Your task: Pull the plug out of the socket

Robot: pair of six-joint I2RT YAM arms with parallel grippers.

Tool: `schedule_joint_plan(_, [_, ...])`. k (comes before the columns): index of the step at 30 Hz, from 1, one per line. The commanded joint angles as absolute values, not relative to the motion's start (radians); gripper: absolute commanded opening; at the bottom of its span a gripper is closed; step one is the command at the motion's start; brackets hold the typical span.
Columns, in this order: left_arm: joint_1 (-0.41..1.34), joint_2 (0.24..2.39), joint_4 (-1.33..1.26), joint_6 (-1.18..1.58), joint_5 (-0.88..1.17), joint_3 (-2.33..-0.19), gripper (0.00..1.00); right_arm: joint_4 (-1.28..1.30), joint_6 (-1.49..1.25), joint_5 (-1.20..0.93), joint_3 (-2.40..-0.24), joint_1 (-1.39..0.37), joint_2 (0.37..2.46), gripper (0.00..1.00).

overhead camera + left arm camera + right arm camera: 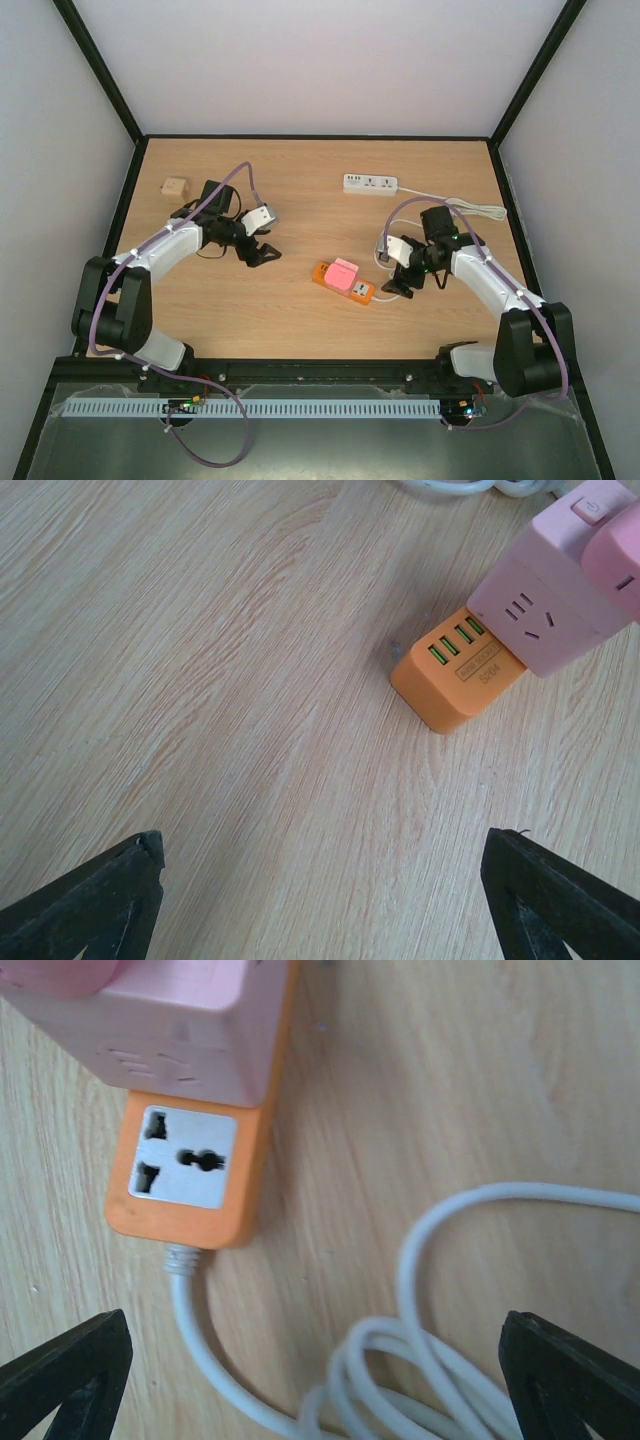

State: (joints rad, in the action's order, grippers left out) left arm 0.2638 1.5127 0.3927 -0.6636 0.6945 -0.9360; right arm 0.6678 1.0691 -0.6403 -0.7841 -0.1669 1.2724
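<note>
The blocky pink plug (343, 271) is sitting in the long orange socket (362, 291) on the wooden table (300, 200), so the open, empty right fingers should pin the socket next, leaving the open left fingers to pull the plug straight up.

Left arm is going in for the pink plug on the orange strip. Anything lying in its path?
Nothing visible. Only bare table lies between the open left gripper and the pink plug on the orange strip. The white cable coils beyond it, by the right gripper.
</note>
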Motion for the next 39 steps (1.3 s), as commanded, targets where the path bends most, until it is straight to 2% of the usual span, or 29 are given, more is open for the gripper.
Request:
schedule_joint_plan(1, [0.268,1.499,0.376,-0.645,0.701,-0.950,0.89,0.550,0.900,-0.597,-0.719,-0.250,1.266,0.98])
schedule_joint_plan(11, [0.266,1.483,0.375,-0.649,0.680,-0.940,0.89,0.393,0.754,-0.515,-0.627,-0.430,1.301,1.00])
schedule_joint_plan(14, [0.266,1.482,0.372,-0.646,0.680,-0.939,0.89,0.358,0.742,-0.497,-0.602,-0.459,1.308,0.97])
schedule_joint_plan(20, [0.261,1.482,0.370,-0.646,0.684,-0.939,0.89,0.311,0.746,-0.484,-0.588,-0.477,1.335,0.85])
schedule_joint_plan(28, [0.211,1.472,0.397,-0.642,0.750,-0.949,0.88,0.266,0.770,-0.508,-0.621,-0.480,1.402,0.61])
schedule_joint_plan(37, [0.141,1.396,0.436,-0.709,0.793,-0.905,0.88,0.274,0.829,-0.587,-0.727,-0.560,1.521,0.52])
schedule_joint_plan(39, [0.135,1.375,0.451,-0.726,0.795,-0.893,0.88,0.287,0.846,-0.542,-0.761,-0.606,1.573,0.50])
